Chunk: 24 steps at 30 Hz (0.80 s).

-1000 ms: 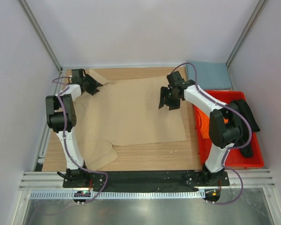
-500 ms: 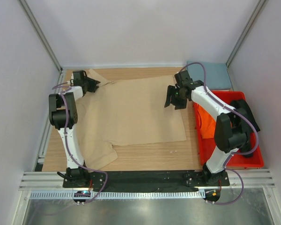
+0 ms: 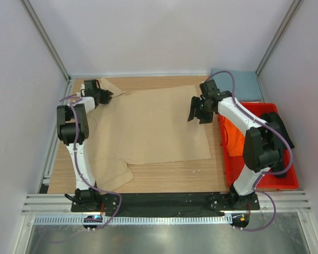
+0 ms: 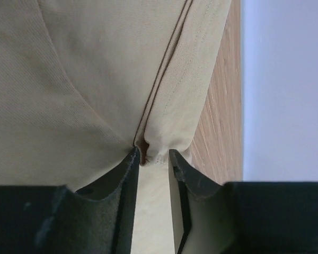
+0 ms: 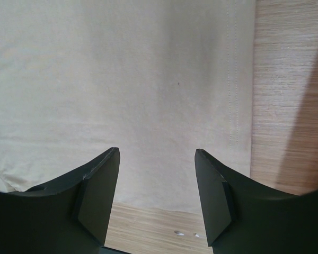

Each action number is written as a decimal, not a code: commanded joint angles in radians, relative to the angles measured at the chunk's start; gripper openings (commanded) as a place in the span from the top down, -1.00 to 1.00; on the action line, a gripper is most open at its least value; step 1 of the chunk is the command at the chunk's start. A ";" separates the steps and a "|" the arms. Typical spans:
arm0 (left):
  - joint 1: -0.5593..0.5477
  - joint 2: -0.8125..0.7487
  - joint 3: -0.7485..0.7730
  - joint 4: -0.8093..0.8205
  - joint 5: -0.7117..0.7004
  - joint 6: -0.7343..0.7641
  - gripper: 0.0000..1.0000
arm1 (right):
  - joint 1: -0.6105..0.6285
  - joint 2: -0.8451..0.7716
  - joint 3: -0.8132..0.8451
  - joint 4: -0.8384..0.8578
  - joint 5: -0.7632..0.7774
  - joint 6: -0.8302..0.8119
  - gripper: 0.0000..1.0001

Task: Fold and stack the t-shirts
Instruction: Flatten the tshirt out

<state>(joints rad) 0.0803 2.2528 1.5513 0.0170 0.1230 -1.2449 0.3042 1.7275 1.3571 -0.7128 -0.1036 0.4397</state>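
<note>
The tan-beige t-shirt (image 3: pixel 148 127) lies spread flat over the wooden table. My left gripper (image 3: pixel 105 95) is at its far left corner, closing on the sleeve hem, which bunches between the fingertips in the left wrist view (image 4: pixel 151 154). My right gripper (image 3: pixel 199 112) is open and empty just above the shirt's right hem, with cloth (image 5: pixel 122 69) below the jaws. The orange t-shirt (image 3: pixel 231 138) and the black t-shirt (image 3: pixel 282 127) lie in the red bin. The slate blue-grey t-shirt (image 3: pixel 243 84) lies folded at the far right corner.
The red plastic bin (image 3: pixel 265 182) stands along the table's right edge, close to my right arm. Bare wood (image 5: pixel 286 106) shows just right of the shirt hem. White walls close in the table on three sides.
My right gripper has moved right and a little farther back, staying open. My left gripper has closed further on the sleeve at the far left corner.
</note>
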 commanded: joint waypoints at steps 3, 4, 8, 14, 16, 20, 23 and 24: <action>-0.010 0.022 0.065 -0.002 -0.033 0.008 0.52 | -0.014 -0.048 -0.013 0.016 -0.010 -0.019 -0.29; -0.011 0.025 0.085 -0.003 -0.029 0.012 0.64 | -0.017 -0.048 -0.015 0.016 -0.013 -0.021 -0.29; -0.016 0.036 0.125 -0.003 -0.026 0.025 1.00 | -0.019 -0.043 -0.016 0.019 -0.018 -0.019 -0.29; -0.050 0.089 0.252 0.032 -0.016 0.116 1.00 | -0.020 -0.039 -0.026 0.022 -0.013 -0.010 -0.29; -0.068 0.148 0.396 0.041 0.024 0.128 1.00 | -0.020 -0.033 -0.029 0.036 -0.021 -0.007 -0.29; -0.100 0.376 0.746 0.020 0.099 0.113 0.49 | -0.022 -0.002 -0.003 0.039 -0.028 -0.004 -0.29; -0.097 0.372 0.880 -0.090 0.132 0.130 -0.27 | -0.024 -0.014 -0.003 0.036 -0.048 -0.001 -0.29; -0.097 0.337 0.798 -0.097 0.135 0.146 -0.32 | -0.024 -0.019 -0.006 0.033 -0.050 -0.001 -0.29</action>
<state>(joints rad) -0.0143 2.6545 2.3589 -0.0139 0.2020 -1.1389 0.2848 1.7283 1.3357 -0.7006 -0.1299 0.4400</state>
